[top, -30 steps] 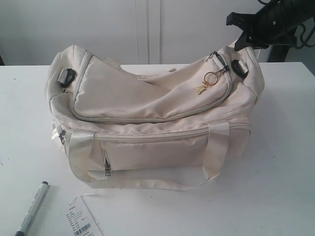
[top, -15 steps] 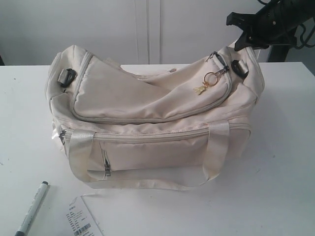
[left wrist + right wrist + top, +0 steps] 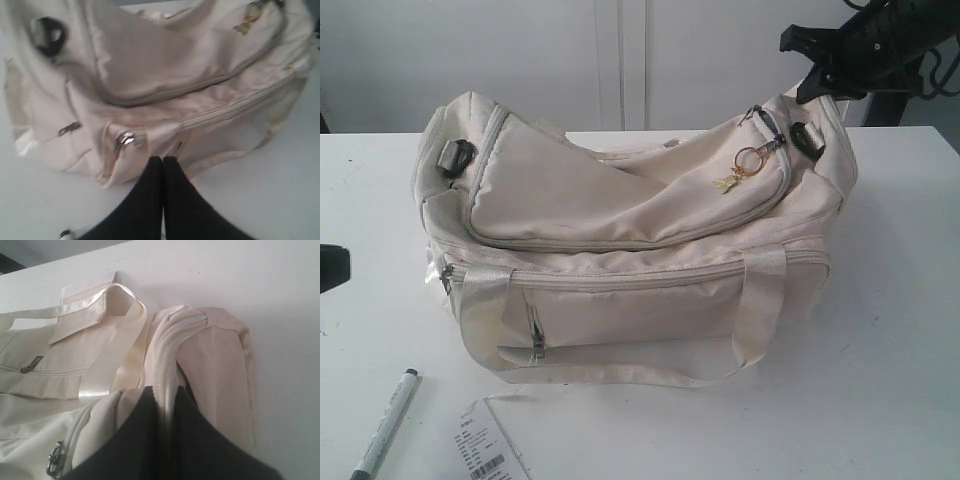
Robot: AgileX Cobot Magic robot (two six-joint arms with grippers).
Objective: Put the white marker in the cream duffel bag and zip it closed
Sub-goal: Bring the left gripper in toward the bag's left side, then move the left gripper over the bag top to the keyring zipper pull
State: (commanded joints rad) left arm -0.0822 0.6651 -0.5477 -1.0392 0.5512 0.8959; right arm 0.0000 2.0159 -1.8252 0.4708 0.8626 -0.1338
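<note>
my right gripper pinches a fold at the end of the cream duffel bag, bracing it. my left gripper is pressed together and empty, facing the bag's front. the white marker lies on the table near it, outside the bag. the top zip looks closed, so opening comes first, i judge: left must reach the gold ring charm, close by my right.

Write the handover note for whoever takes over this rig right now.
Left gripper: shut, empty, by the cream duffel bag.
Right gripper: shut on fabric at the bag's end.
White marker: on the table in front of the bag, beside a paper tag.
Done: nothing; top zip looks closed.
Left: open bag, insert marker, zip shut.
</note>
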